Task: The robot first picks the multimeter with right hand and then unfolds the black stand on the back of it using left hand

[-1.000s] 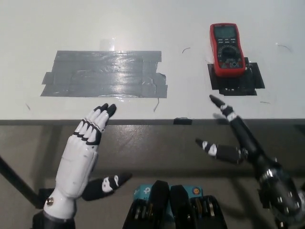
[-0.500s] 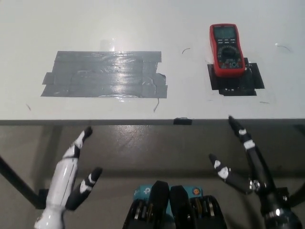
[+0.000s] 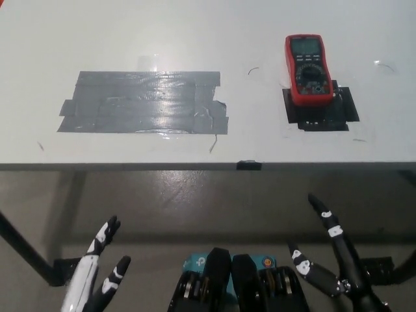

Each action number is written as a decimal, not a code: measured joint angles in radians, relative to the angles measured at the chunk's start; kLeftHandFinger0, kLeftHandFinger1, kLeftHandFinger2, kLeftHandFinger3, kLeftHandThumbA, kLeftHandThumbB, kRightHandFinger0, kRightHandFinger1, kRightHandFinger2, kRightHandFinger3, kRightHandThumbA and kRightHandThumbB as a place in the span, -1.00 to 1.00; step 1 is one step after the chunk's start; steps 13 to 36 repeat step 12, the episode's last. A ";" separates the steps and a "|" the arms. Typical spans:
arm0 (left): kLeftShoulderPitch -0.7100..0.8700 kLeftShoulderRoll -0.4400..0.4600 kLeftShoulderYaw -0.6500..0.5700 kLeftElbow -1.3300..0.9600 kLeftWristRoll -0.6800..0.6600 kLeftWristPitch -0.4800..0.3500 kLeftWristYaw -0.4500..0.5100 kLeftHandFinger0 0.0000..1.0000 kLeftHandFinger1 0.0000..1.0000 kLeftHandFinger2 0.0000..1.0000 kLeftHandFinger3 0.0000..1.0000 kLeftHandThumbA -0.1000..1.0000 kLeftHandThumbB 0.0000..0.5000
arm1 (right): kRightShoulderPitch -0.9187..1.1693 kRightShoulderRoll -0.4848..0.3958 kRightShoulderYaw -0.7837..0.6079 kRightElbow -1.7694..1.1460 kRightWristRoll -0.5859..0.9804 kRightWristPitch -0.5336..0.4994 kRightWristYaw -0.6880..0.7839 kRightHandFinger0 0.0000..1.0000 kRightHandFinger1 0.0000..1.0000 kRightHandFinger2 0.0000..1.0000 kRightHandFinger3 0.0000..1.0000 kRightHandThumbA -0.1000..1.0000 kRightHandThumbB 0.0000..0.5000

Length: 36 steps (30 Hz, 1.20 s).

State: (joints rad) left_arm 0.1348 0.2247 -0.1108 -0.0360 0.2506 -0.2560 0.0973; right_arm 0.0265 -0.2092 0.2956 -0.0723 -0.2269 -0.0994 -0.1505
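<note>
One red-cased handheld multimeter [image 3: 309, 69] with a dark face, display and round dial lies flat, face up, on the white counter [image 3: 195, 39], toward its far right, its lower end resting on a patch of black tape [image 3: 322, 112]. It looks rigid and fairly compact, probably moderately weighted, with a rubbery shell that should give good friction. The long sides of the casing seem the best place to grasp, leaving the back free for the stand, which is hidden underneath. One wide patch of grey tape strips [image 3: 143, 103] sits well apart to the left. The black right hand [image 3: 328, 257] hangs below the counter edge, fingers spread and holding nothing. The white left hand [image 3: 97, 276] rests low at the lower left, likewise empty with fingers apart.
</note>
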 measured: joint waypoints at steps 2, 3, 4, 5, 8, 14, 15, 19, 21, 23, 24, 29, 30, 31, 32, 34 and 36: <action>0.014 0.000 0.003 0.000 -0.001 0.000 -0.003 1.00 1.00 1.00 1.00 0.90 -0.62 | 0.007 0.002 0.001 0.002 -0.008 -0.003 0.004 1.00 1.00 1.00 1.00 0.18 -0.19; 0.023 0.001 0.006 0.000 -0.003 0.000 -0.006 1.00 1.00 1.00 1.00 0.91 -0.61 | 0.012 0.003 0.002 0.004 -0.016 -0.004 0.006 1.00 1.00 1.00 1.00 0.22 -0.19; 0.026 0.001 0.007 0.000 -0.003 0.000 -0.007 1.00 1.00 1.00 1.00 0.91 -0.62 | 0.014 0.004 0.003 0.005 -0.020 -0.004 0.007 1.00 1.00 1.00 1.00 0.23 -0.20; 0.032 0.001 0.009 0.000 -0.003 0.000 -0.009 1.00 1.00 1.00 1.00 0.90 -0.65 | 0.019 0.006 0.005 0.006 -0.029 -0.004 0.010 1.00 1.00 1.00 1.00 0.23 -0.20; 0.047 0.001 0.010 -0.001 -0.003 0.000 -0.013 1.00 1.00 1.00 1.00 0.89 -0.69 | 0.034 0.007 0.008 0.005 -0.046 -0.004 0.018 1.00 1.00 1.00 1.00 0.24 -0.20; 0.056 0.001 0.010 -0.002 -0.003 0.000 -0.020 1.00 1.00 1.00 1.00 0.90 -0.66 | 0.050 0.007 0.010 0.005 -0.064 -0.004 0.029 1.00 1.00 1.00 1.00 0.25 -0.19; 0.056 0.001 0.010 -0.002 -0.003 0.000 -0.020 1.00 1.00 1.00 1.00 0.90 -0.66 | 0.050 0.007 0.010 0.005 -0.064 -0.004 0.029 1.00 1.00 1.00 1.00 0.25 -0.19; 0.056 0.001 0.010 -0.002 -0.003 0.000 -0.020 1.00 1.00 1.00 1.00 0.90 -0.66 | 0.050 0.007 0.010 0.005 -0.064 -0.004 0.029 1.00 1.00 1.00 1.00 0.25 -0.19; 0.056 0.001 0.010 -0.002 -0.003 0.000 -0.020 1.00 1.00 1.00 1.00 0.90 -0.66 | 0.050 0.007 0.010 0.005 -0.064 -0.004 0.029 1.00 1.00 1.00 1.00 0.25 -0.19; 0.056 0.001 0.010 -0.002 -0.003 0.000 -0.020 1.00 1.00 1.00 1.00 0.90 -0.66 | 0.050 0.007 0.010 0.005 -0.064 -0.004 0.029 1.00 1.00 1.00 1.00 0.25 -0.19; 0.056 0.001 0.010 -0.002 -0.003 0.000 -0.020 1.00 1.00 1.00 1.00 0.90 -0.66 | 0.050 0.007 0.010 0.005 -0.064 -0.004 0.029 1.00 1.00 1.00 1.00 0.25 -0.19; 0.056 0.001 0.010 -0.002 -0.003 0.000 -0.020 1.00 1.00 1.00 1.00 0.90 -0.66 | 0.050 0.007 0.010 0.005 -0.064 -0.004 0.029 1.00 1.00 1.00 1.00 0.25 -0.19; 0.056 0.001 0.010 -0.002 -0.003 0.000 -0.020 1.00 1.00 1.00 1.00 0.90 -0.66 | 0.050 0.007 0.010 0.005 -0.064 -0.004 0.029 1.00 1.00 1.00 1.00 0.25 -0.19; 0.056 0.001 0.010 -0.002 -0.003 0.000 -0.020 1.00 1.00 1.00 1.00 0.90 -0.66 | 0.050 0.007 0.010 0.005 -0.064 -0.004 0.029 1.00 1.00 1.00 1.00 0.25 -0.19; 0.056 0.001 0.010 -0.002 -0.003 0.000 -0.020 1.00 1.00 1.00 1.00 0.90 -0.66 | 0.050 0.007 0.010 0.005 -0.064 -0.004 0.029 1.00 1.00 1.00 1.00 0.25 -0.19; 0.056 0.001 0.010 -0.002 -0.003 0.000 -0.020 1.00 1.00 1.00 1.00 0.90 -0.66 | 0.050 0.007 0.010 0.005 -0.064 -0.004 0.029 1.00 1.00 1.00 1.00 0.25 -0.19; 0.056 0.001 0.010 -0.002 -0.003 0.000 -0.020 1.00 1.00 1.00 1.00 0.90 -0.66 | 0.050 0.007 0.010 0.005 -0.064 -0.004 0.029 1.00 1.00 1.00 1.00 0.25 -0.19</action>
